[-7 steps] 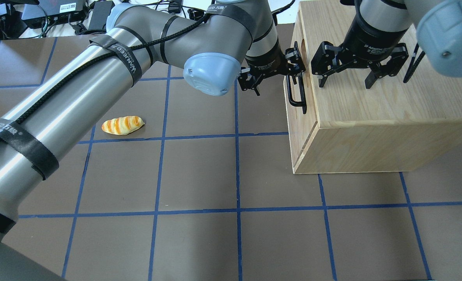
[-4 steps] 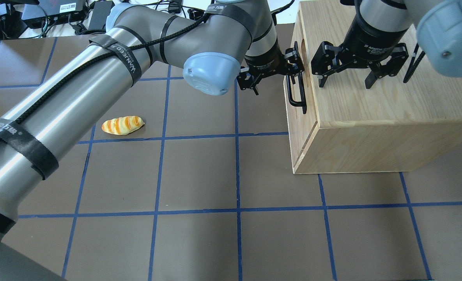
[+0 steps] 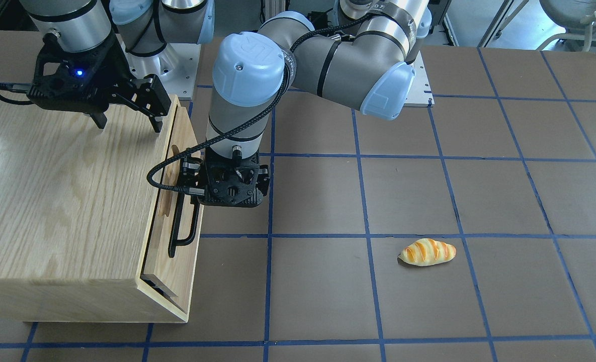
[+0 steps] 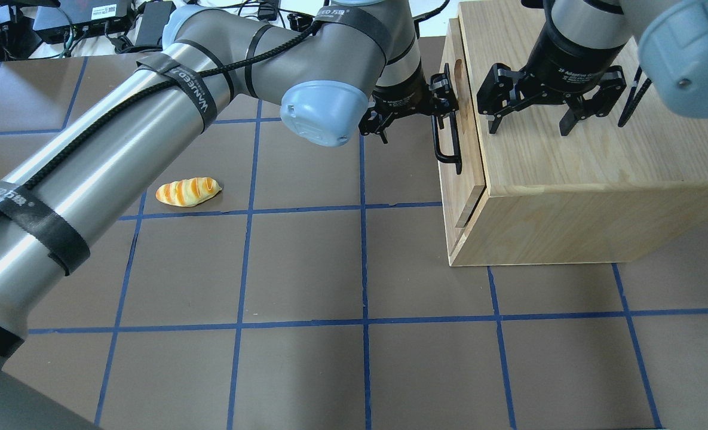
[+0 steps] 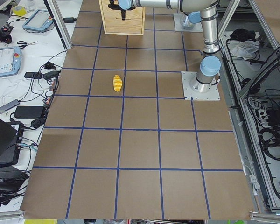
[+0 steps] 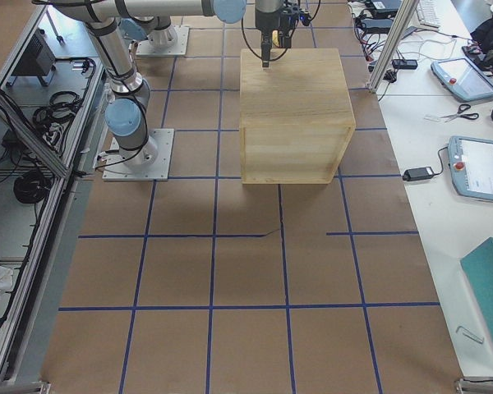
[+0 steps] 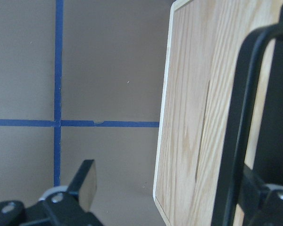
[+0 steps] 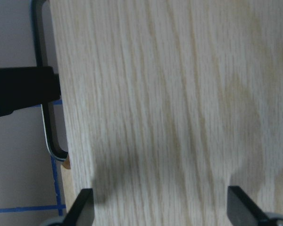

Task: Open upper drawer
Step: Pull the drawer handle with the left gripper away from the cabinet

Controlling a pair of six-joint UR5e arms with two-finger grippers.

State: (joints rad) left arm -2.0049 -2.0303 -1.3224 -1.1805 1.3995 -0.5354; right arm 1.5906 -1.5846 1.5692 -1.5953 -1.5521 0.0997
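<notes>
**A:** Nearest the overhead camera first. What lies on the table (image 4: 306,269)?

**B:** A bread roll (image 4: 187,192), well apart from the cabinet (image 4: 569,197) (no part in this job).

**A:** And the upper drawer (image 4: 461,182)?

**B:** It sits at the top of the cabinet's front, on the side facing the left arm. A thin crack shows at its near end, so I judge the pull only just begun.

**A:** How will it handle?

**B:** It looks like a stiff wood panel that won't give, and probably isn't heavy. I'd expect it to slide straight, though an off-centre pull might skew it. The black bar handle (image 7: 237,132) is the place to hold. It looks smooth, so hooking behind it seems safer than pinching.

**A:** The left gripper (image 4: 414,112)?

**B:** It is at the farther stretch of the handle with its jaws spread wide, clamping nothing. In the wrist view one finger (image 7: 87,181) hangs out over the table and the other is tucked right by the bar. That reads as a hook.

**A:** Beyond that?

**B:** The right gripper (image 4: 528,128) is over the cabinet top, also spread wide and empty. Whether its tips touch the wood, I cannot tell.

**A:** Anything inside the drawer?

**B:** The crack is too narrow to show.
</notes>
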